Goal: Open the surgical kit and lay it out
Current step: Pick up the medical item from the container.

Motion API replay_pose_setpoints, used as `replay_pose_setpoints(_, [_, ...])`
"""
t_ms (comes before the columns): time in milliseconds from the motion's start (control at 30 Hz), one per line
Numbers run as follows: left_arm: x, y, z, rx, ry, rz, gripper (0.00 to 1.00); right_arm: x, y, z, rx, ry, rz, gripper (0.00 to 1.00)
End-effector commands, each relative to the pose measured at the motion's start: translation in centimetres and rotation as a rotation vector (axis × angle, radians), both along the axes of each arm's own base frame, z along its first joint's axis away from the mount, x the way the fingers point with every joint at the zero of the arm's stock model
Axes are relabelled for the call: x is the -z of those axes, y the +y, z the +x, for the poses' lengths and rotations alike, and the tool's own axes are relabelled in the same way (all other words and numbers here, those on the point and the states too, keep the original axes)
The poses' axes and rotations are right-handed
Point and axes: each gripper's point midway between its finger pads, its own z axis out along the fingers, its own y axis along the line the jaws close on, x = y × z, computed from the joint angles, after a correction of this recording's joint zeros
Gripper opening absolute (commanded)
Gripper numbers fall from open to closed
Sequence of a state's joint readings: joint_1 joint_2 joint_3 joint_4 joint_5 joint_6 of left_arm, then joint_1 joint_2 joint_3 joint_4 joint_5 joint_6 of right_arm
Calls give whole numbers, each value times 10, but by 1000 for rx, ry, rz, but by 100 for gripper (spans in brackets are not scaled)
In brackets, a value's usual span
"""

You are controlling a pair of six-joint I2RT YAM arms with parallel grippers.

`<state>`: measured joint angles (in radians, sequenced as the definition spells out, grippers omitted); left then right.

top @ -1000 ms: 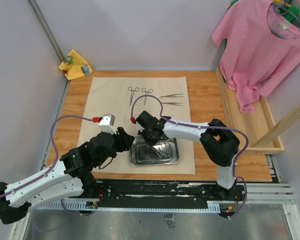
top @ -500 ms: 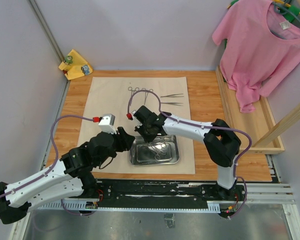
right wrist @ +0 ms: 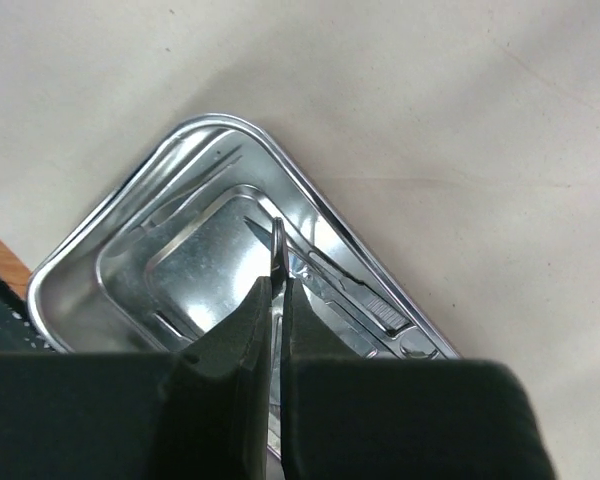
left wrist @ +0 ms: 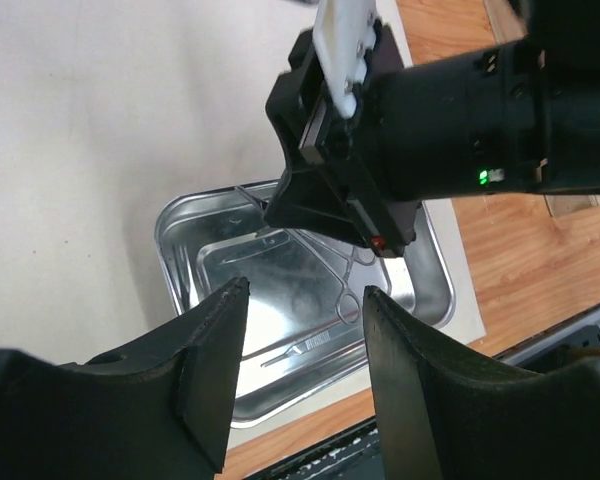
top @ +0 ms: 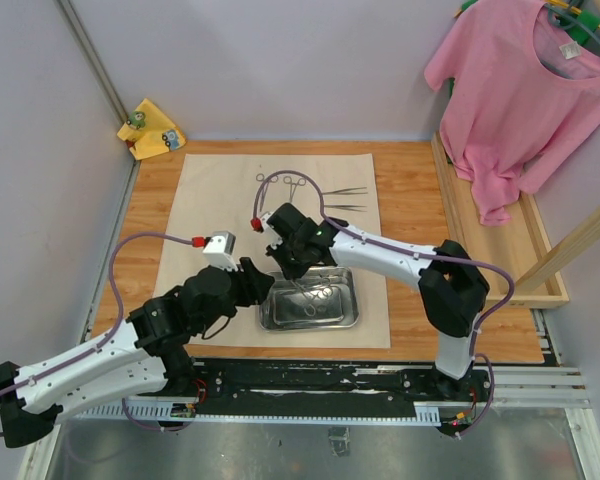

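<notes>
1. While a second ago it sat low in the steel tray [top: 354,305], the right tool [right wrist: 276,285] is now higher and further left, clamped on one forceps [right wrist: 277,240].
2. The left tool [left wrist: 302,300] hangs with fingers apart at the tray's left edge, over the beige wrap [top: 220,200].

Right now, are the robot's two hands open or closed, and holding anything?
Left fingers: open, empty.
Right fingers: closed on forceps.

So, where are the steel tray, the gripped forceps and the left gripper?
steel tray [top: 355,300], top external view, right rim.
forceps [right wrist: 276,228], right wrist view, ring handle.
left gripper [left wrist: 306,288], left wrist view, between fingertips.
</notes>
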<state>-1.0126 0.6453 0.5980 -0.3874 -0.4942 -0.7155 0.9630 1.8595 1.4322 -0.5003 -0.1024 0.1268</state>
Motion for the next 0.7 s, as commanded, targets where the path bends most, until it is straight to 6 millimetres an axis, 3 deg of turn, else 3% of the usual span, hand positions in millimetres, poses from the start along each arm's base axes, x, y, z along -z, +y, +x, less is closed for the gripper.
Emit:
replay_pose_setpoints(0, [-2,-12,0,43,-25,-57,54,-50,8,7,18,-7,127,1])
replay_pose_setpoints(333, [-2,-37,-17,218,-94,-173,60,-116,10,6,30,117,427,1])
replay_pose_setpoints(500, [-20,-43,-29,306,-178,-266,62,-159,8,-3,-2,201,638,1])
replay_pose_setpoints(667, [-43,-44,-40,365,-257,-348,71,-192,8,-19,-38,297,803,1])
